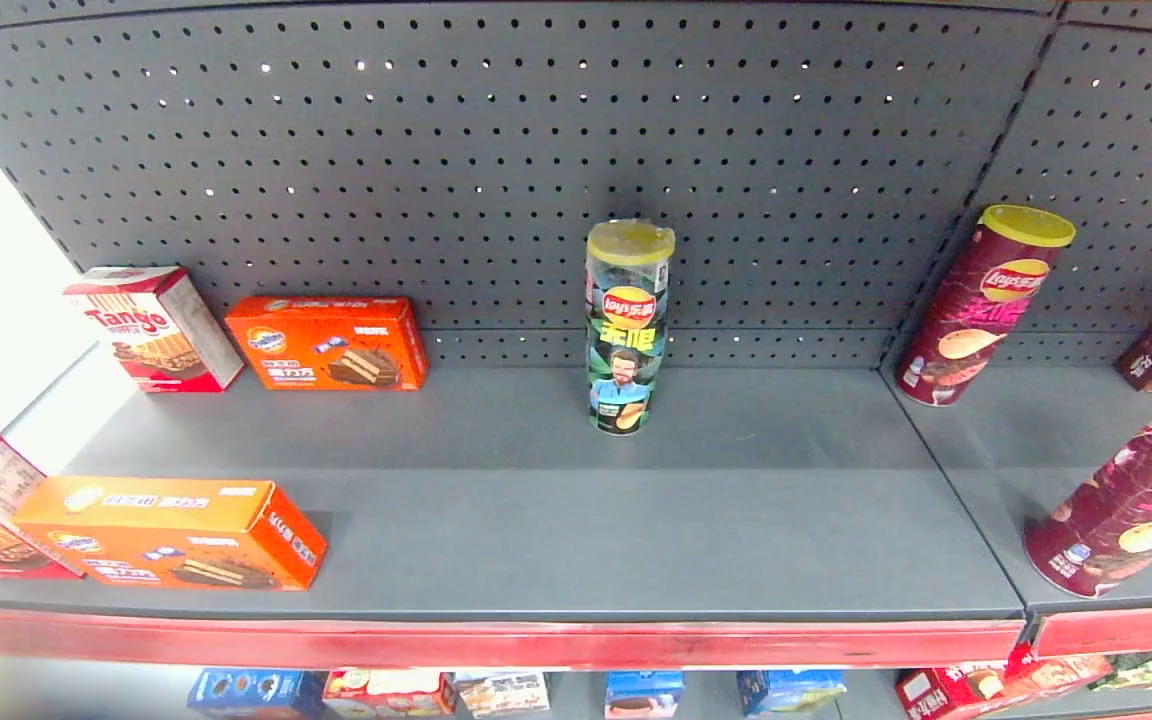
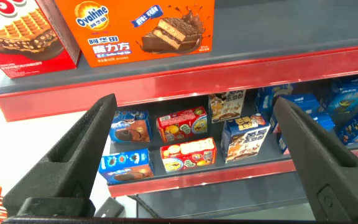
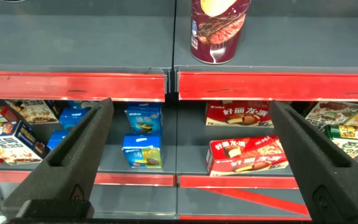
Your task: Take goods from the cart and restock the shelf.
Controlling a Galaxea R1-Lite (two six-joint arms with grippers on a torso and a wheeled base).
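Observation:
The grey shelf board (image 1: 556,520) has a red front strip (image 1: 486,642). A green chip can (image 1: 626,330) stands upright near its back middle. Two orange boxes (image 1: 331,342) (image 1: 171,532) and red wafer boxes (image 1: 151,328) sit at the left. My left gripper (image 2: 191,155) is open and holds nothing, in front of the shelf edge below the front orange box (image 2: 135,31). My right gripper (image 3: 191,155) is open too, holding nothing, facing the red strip (image 3: 272,85) below a maroon chip can (image 3: 219,28).
Two maroon chip cans (image 1: 981,305) (image 1: 1131,495) stand upright on the neighbouring shelf section at the right. The lower shelf carries small blue and red snack boxes (image 2: 188,140) (image 3: 143,140) (image 3: 250,155). A wide bare stretch of board lies in front of the green can.

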